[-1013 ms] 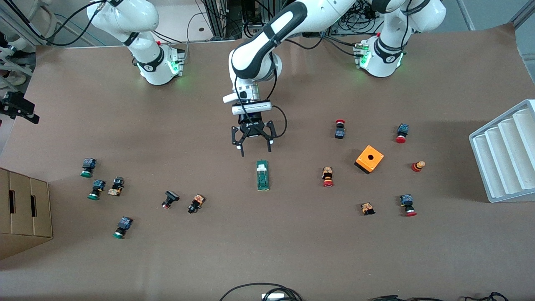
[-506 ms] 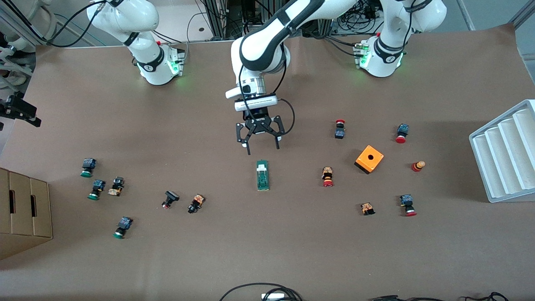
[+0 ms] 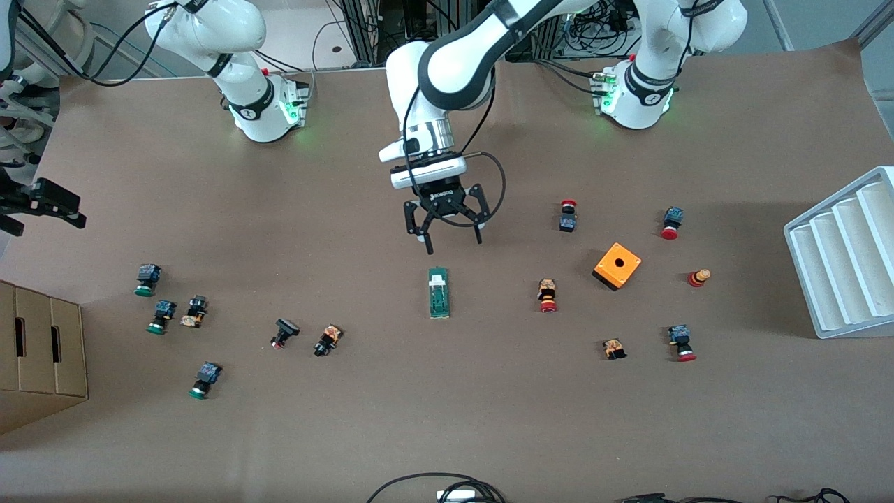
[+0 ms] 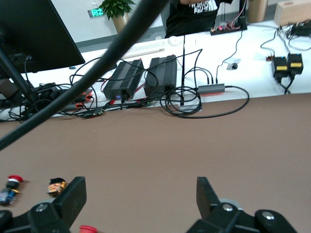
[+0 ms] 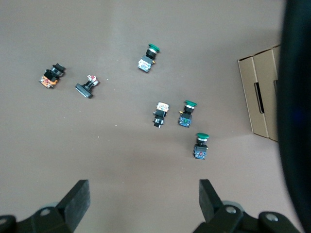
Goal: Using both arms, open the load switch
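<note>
The load switch (image 3: pixel 438 292), a slim green bar with a small white block at its end farther from the front camera, lies flat mid-table. My left gripper (image 3: pixel 454 243) hangs open over bare table just farther from the camera than the switch, apart from it. Nothing lies between its fingers in the left wrist view, where the left gripper (image 4: pixel 141 194) faces bare table and the switch is out of view. My right gripper (image 5: pixel 141 194) is open and empty, high over green-capped push-buttons at the right arm's end. In the front view the right gripper (image 3: pixel 43 205) is a dark shape at the table's edge.
An orange cube box (image 3: pixel 617 265) with a round hole and several red-capped push-buttons (image 3: pixel 548 295) lie toward the left arm's end, by a white stepped tray (image 3: pixel 841 258). Green-capped push-buttons (image 3: pixel 147 279) and a cardboard box (image 3: pixel 42 349) sit at the right arm's end.
My left gripper has swung a little toward the left arm's end, still open over the table beside the load switch. The right gripper has shifted slightly at the table's edge.
</note>
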